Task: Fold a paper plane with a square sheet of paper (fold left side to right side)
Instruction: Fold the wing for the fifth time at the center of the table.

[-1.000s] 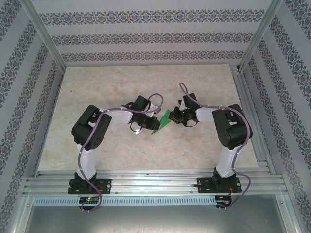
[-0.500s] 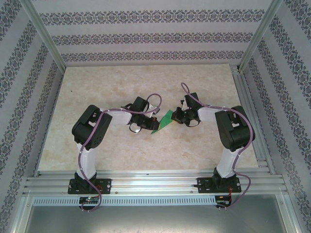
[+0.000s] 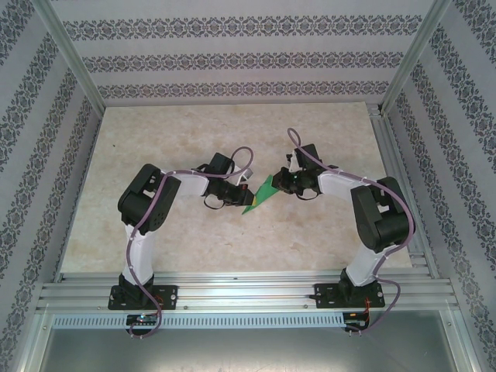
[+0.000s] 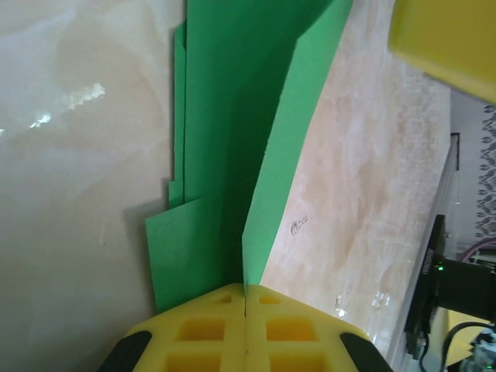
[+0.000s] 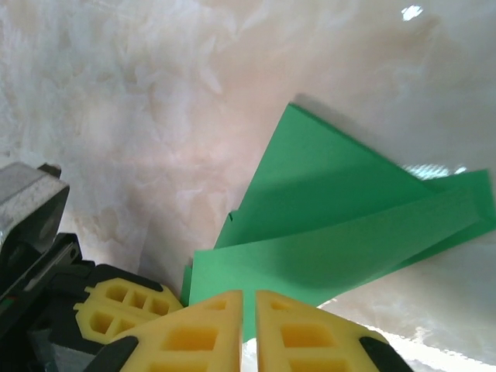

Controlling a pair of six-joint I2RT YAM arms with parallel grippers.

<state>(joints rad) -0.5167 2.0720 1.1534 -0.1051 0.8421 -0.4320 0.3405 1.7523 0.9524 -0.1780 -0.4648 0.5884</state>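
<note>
The green sheet of paper (image 3: pixel 260 195) lies mid-table, folded in layers into a narrow pointed shape, its tip toward the near left. In the left wrist view one flap of the paper (image 4: pixel 225 116) stands up on edge. My left gripper (image 4: pixel 245 298) is shut on the lower end of that flap, and it meets the paper from the left in the top view (image 3: pixel 246 188). My right gripper (image 5: pixel 249 310) sits at the paper's far right end (image 3: pixel 277 183), its yellow fingers a narrow slit apart. The paper (image 5: pixel 341 209) lies just beyond those fingers, not pinched.
The marble-patterned table (image 3: pixel 155 132) stretches bare around both arms. Patterned walls and aluminium frame posts (image 3: pixel 74 58) close it in. A frame rail (image 3: pixel 248 291) carries the arm bases at the near edge. The left gripper's yellow finger (image 5: pixel 124 310) sits close beside my right fingers.
The right jaws have parted slightly and let go of the paper, and the right arm's elbow has swung outward. The left gripper has closed fully on the flap. The paper has barely moved.
</note>
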